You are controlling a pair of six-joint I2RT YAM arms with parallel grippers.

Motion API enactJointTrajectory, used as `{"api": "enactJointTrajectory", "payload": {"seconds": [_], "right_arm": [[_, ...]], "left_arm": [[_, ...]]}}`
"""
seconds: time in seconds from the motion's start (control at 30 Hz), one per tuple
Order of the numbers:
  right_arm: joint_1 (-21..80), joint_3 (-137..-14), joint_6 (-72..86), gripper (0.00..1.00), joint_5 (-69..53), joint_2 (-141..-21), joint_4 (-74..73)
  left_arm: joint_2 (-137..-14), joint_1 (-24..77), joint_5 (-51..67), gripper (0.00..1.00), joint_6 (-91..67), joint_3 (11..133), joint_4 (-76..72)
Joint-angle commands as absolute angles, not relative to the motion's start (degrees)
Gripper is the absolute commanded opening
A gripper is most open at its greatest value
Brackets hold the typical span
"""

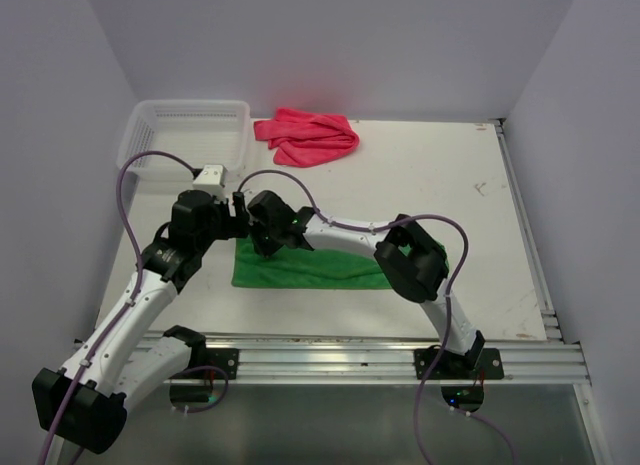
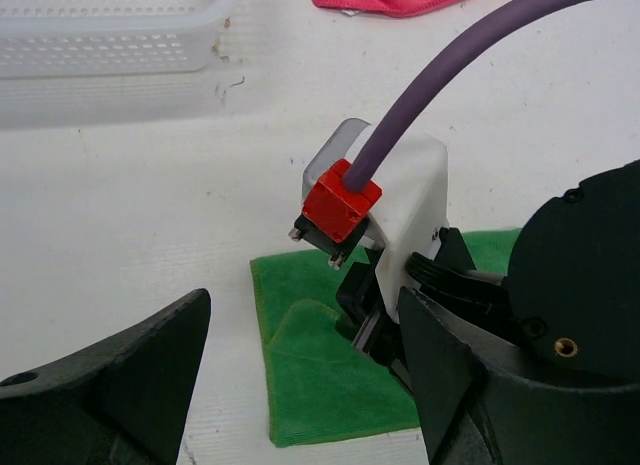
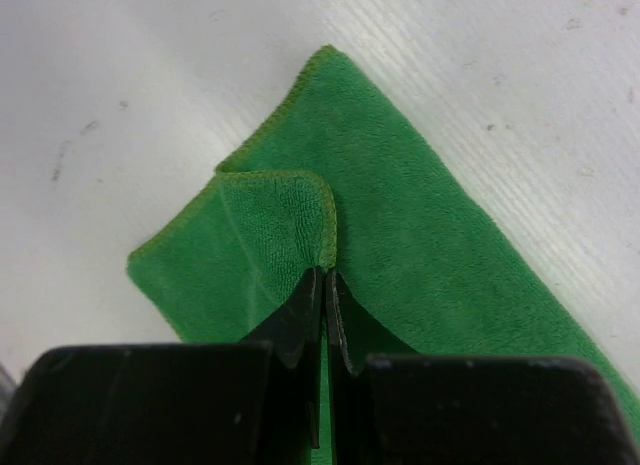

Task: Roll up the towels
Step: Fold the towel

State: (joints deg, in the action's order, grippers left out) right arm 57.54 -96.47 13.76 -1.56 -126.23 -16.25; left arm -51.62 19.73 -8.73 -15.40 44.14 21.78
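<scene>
Your right gripper [image 3: 322,280] is pinching closed on the folded-over corner of the green towel [image 3: 430,245]; your left gripper [image 2: 303,315] is hovering wide open, gripping nothing.

My right gripper [image 3: 322,280] has its two black jaws pressed together on the hem of a folded-over corner [image 3: 270,225] of the green towel [image 3: 430,235]. The rest of this towel lies flat on the white table [image 3: 150,85].
</scene>
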Motion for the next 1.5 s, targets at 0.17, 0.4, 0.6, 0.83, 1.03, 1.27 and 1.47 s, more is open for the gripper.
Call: {"api": "enactJointTrajectory", "payload": {"seconds": [0.17, 0.4, 0.6, 0.83, 1.03, 1.27, 1.47], "right_arm": [[58.4, -94.2, 20.4, 0.00, -8.7, -120.9, -9.8], [59.2, -93.8, 21.4, 0.00, -10.3, -122.1, -9.9], [59.9, -93.5, 22.2, 0.00, -11.2, -122.4, -9.4], [60.6, -92.7, 22.4, 0.00, -11.6, -122.7, -9.1], [60.8, -91.4, 23.1, 0.00, -12.0, -123.6, -8.3], [60.9, -91.1, 24.0, 0.16, -13.8, -125.1, -6.8], [61.0, -91.7, 24.4, 0.26, -15.9, -126.4, -6.9]], "left_arm": [[-50.6, 19.4, -8.7, 0.80, -14.3, 44.2, 19.6], [-50.5, 19.4, -8.6, 0.80, -14.2, 44.2, 19.6], [-50.6, 19.4, -8.4, 0.80, -14.2, 44.2, 19.6], [-51.0, 19.4, -8.4, 0.80, -14.2, 44.2, 19.6], [-51.2, 19.4, -8.4, 0.80, -14.2, 44.2, 19.6], [-51.6, 19.4, -8.4, 0.80, -14.2, 44.2, 19.6], [-51.7, 19.4, -8.9, 0.80, -14.2, 44.2, 19.7]]}}
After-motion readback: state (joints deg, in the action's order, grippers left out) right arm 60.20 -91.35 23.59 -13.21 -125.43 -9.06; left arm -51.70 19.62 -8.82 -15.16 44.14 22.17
